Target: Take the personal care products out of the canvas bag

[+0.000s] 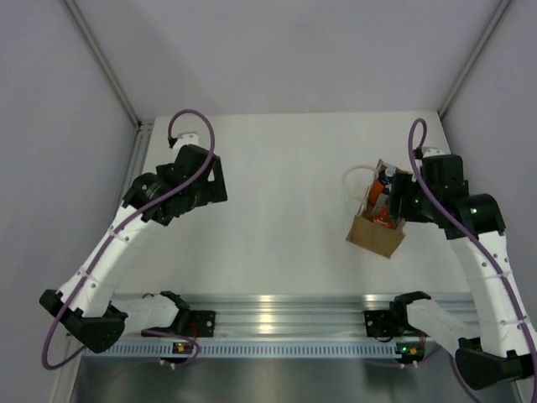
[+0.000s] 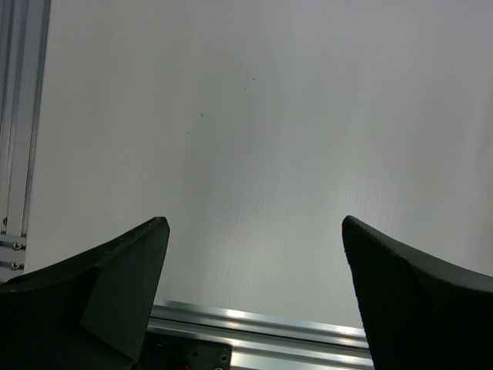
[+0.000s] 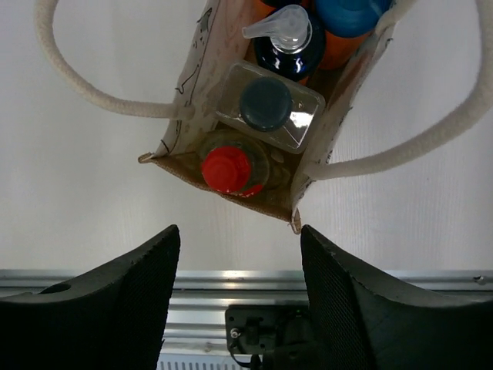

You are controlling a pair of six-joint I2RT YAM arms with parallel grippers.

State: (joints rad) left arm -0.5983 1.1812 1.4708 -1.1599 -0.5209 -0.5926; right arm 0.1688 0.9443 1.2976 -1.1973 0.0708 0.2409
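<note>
The tan canvas bag (image 1: 376, 235) stands on the white table at the right, its white loop handles (image 3: 85, 92) spread to both sides. In the right wrist view I look straight down into the canvas bag (image 3: 181, 85). Inside it are personal care products: a bottle with a red cap (image 3: 226, 169), a clear rectangular one with a dark cap (image 3: 266, 104), a dark pump bottle (image 3: 286, 42) and a blue-topped orange one (image 3: 347, 15). My right gripper (image 3: 239, 231) hovers over the bag's near end, open, holding nothing. My left gripper (image 2: 255, 223) is open above bare table at the left (image 1: 214, 180).
An aluminium rail (image 1: 277, 306) runs along the table's near edge by the arm bases. Grey enclosure walls close off the left, right and back. A vertical rail (image 2: 19, 116) borders the table on the left.
</note>
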